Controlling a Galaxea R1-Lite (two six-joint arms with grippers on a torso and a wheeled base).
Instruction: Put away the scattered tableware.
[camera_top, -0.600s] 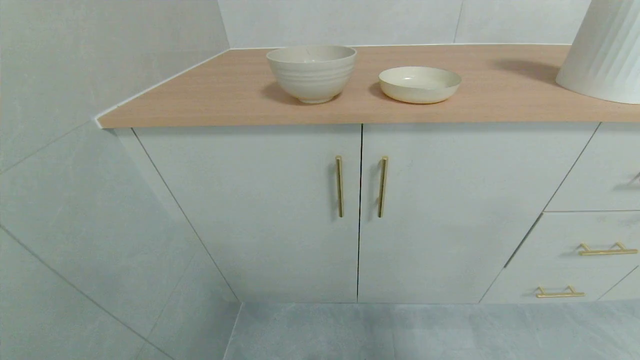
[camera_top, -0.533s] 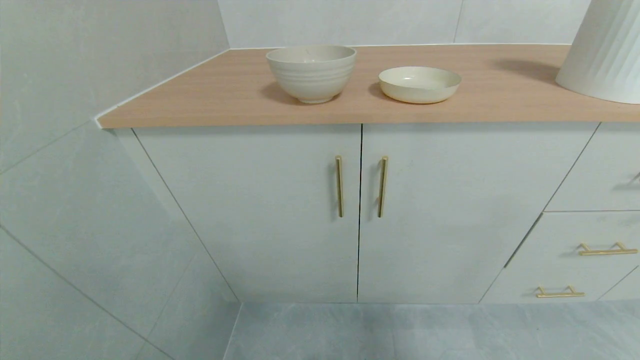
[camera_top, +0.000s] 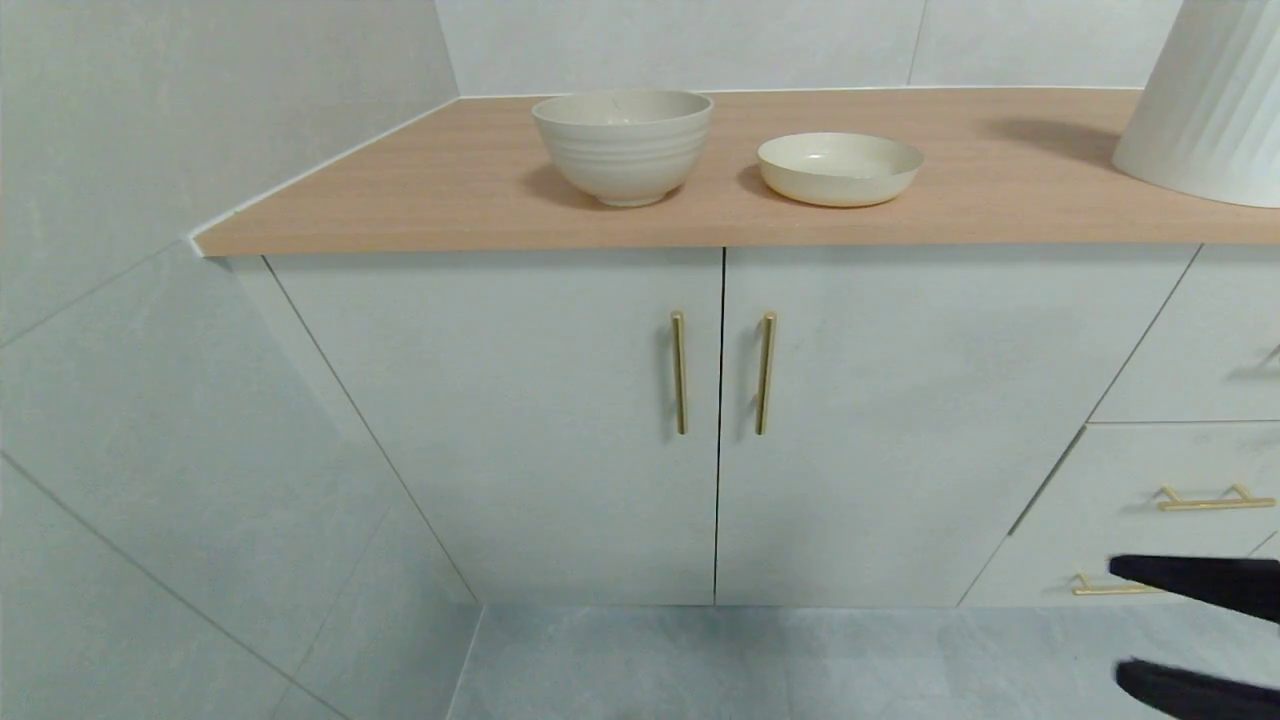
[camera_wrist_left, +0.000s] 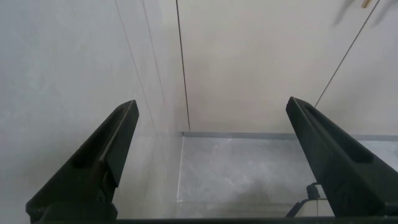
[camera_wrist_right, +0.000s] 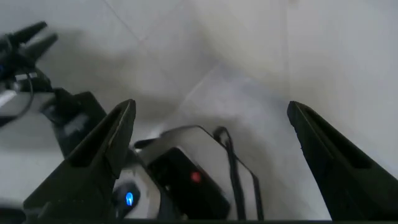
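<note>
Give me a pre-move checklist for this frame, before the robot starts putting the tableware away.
1. Deep ribbed bowl upright on the countertop: ok.
2. Shallow dish beside the bowl, not touching it: ok.
3. Cabinet doors open for storing: not ok, both shut.
4. Left claw open and empty: ok.
5. Right claw open and empty: ok.
6. Free room behind the doors: cannot tell.

Cropped ribbed white vessel (camera_top: 1210, 110), cropped right hand (camera_top: 1118, 620)
</note>
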